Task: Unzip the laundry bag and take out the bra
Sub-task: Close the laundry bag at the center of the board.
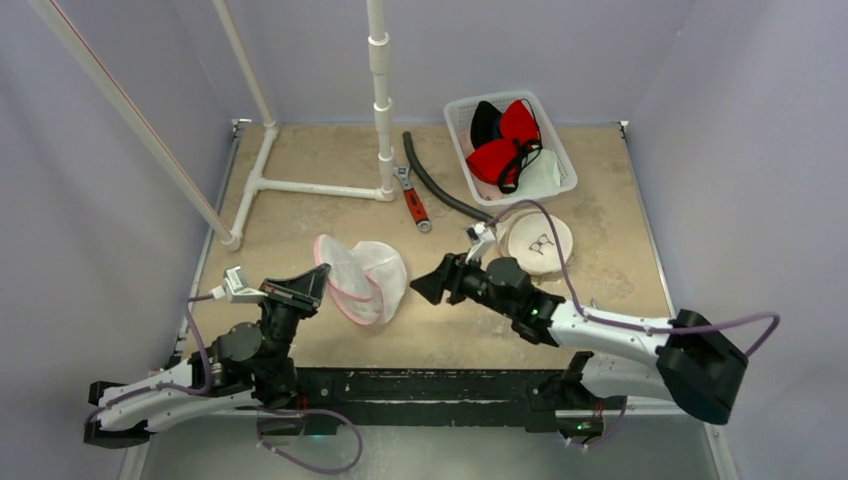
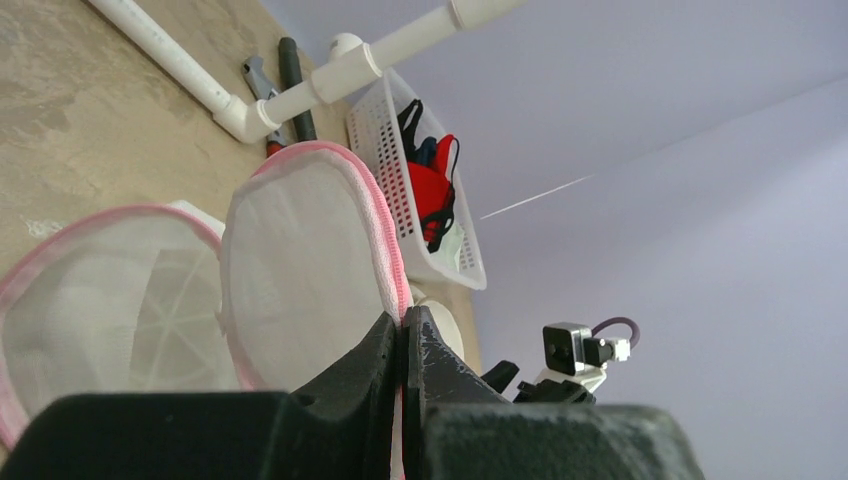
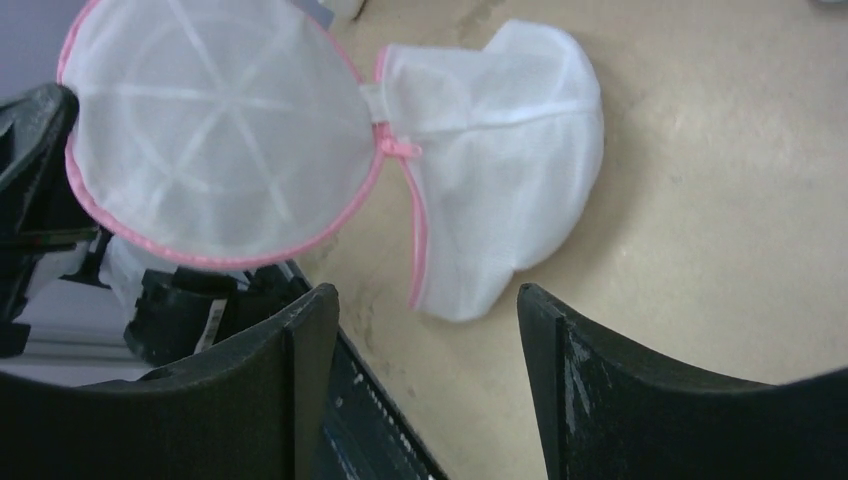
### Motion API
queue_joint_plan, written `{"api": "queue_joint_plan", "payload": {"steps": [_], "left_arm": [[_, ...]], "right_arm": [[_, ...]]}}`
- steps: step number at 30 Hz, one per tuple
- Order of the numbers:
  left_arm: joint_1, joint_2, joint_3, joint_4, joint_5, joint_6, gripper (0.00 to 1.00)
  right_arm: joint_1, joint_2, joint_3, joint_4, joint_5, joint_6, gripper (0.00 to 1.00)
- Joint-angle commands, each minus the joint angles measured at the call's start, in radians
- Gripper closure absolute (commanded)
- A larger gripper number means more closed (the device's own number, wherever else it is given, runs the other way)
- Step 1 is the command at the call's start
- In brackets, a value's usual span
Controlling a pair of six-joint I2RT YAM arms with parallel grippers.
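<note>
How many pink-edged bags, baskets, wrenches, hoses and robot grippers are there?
Pink-edged bag: 1
White basket: 1
Wrench: 1
Black hose: 1
Grippers: 2, left gripper and right gripper
Total: 6

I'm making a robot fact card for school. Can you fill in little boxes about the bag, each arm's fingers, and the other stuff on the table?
laundry bag: white mesh, pink trim, opened into two halves
left fingers: shut, pinching the bag's pink rim
right fingers: open, beside the bag, holding nothing
bra: none visible inside the bag
basket: far right corner, red and black clothing inside
wrench: red handle, lying behind the bag
black hose: lying next to the wrench
</note>
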Motion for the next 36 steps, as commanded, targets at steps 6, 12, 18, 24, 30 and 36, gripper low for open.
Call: {"api": "queue_joint_plan", "payload": {"steps": [6, 12, 18, 24, 30, 36], "left_arm": [[0.002, 0.064, 0.022, -0.058, -0.02, 0.022, 1.0], [0.001, 0.145, 0.018, 0.017, 0.003, 0.079, 1.0], [0.001, 0.147, 0.015, 0.014, 0.004, 0.089, 1.0], [0.002, 0.111, -0.001, -0.002, 0.004, 0.084, 1.0], [0.001, 0.139, -0.027, 0.041, 0.026, 0.096, 1.0], [0.001, 0.227, -0.089, 0.179, 0.094, 0.095, 1.0]], "right_arm": [[-0.091, 0.373, 0.322, -0.023, -0.065, -0.178, 0.35], [-0.094, 0.553, 0.487, -0.089, -0.075, -0.24, 0.38], [-0.096, 0.691, 0.595, -0.173, -0.115, -0.242, 0.49], [-0.096, 0.751, 0.63, -0.241, -0.111, -0.23, 0.61], [-0.109, 0.701, 0.55, -0.244, -0.062, -0.193, 0.93], [-0.131, 0.544, 0.317, -0.163, -0.03, -0.121, 1.0]]}}
